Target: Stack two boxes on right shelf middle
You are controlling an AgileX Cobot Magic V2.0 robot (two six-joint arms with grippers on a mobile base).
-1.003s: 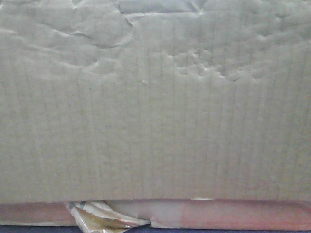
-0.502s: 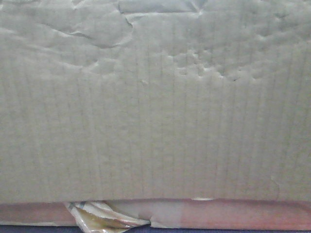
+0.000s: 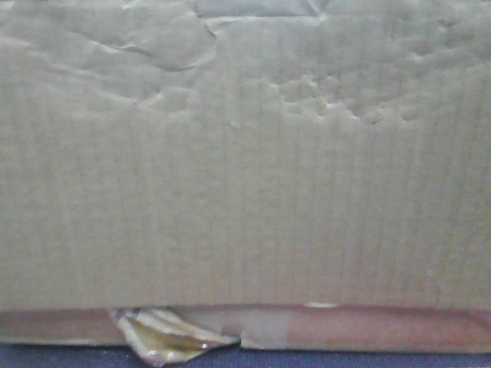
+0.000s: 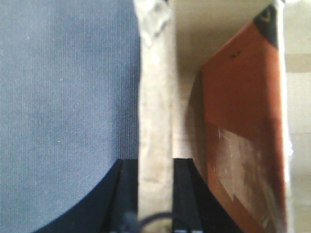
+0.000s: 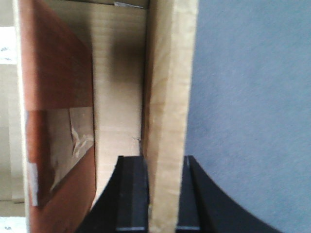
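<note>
- My left fingers are pinched almost closed on one side wall of the wrinkled box. One black finger is outside the wall and one inside, and the cardboard edge runs straight away between them.
- My right fingers grip the opposite wall the same way, with a narrow gap filled by cardboard.
- The box therefore lies between my two arms, with its long axis running from one grip to the other. Neither arm is nearer, since each has its own end.
- I judge that the coming move depends on both arms travelling together and level. If they don't, these thin walls could bend or slip free.
- Only the wrist views show the open inside of the box. A brown flap leans over the hollow, and the grey-blue desk lies just outside each wall.
- The front view shows neither my fingers nor the inside, because the creased, dented face of the box fills it.
- Along the bottom of that view there is torn yellowish tape, a pinkish strip and a sliver of desk.
- I cannot tell whether the strip is the flatter box underneath or just a flap.
- The right shelf middle shows in no view, so I cannot tell which way it lies from my fingers.
</note>
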